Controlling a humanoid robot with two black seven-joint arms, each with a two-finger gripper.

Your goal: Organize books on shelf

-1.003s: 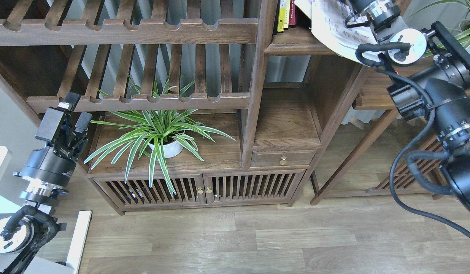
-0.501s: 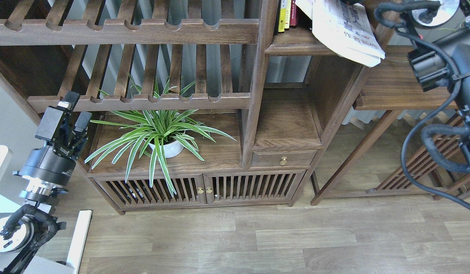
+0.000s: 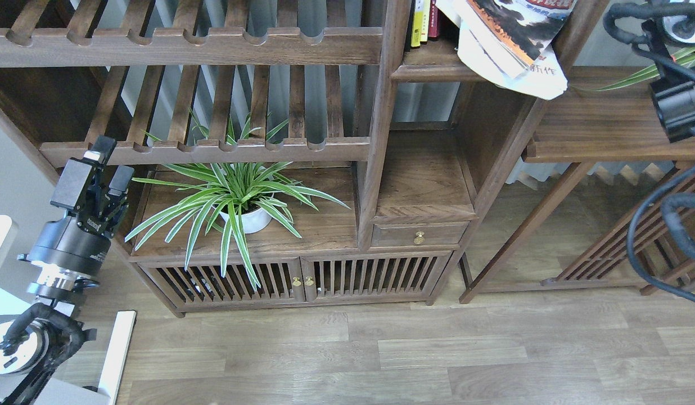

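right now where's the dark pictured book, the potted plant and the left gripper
dark pictured book [image 3: 516, 22], head view, on its cover
potted plant [image 3: 247, 220], head view, on its white pot
left gripper [image 3: 100, 169], head view, midway between its fingertips

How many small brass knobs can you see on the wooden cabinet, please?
3: one on the small drawer, and a pair side by side where the two slatted doors meet. Others may be hidden.

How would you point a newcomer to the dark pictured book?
Find the bookcase's top right cubby, right of the slatted racks. Large paperbacks spill over its front edge; the dark pictured book lies uppermost, black and orange against the white book beneath.
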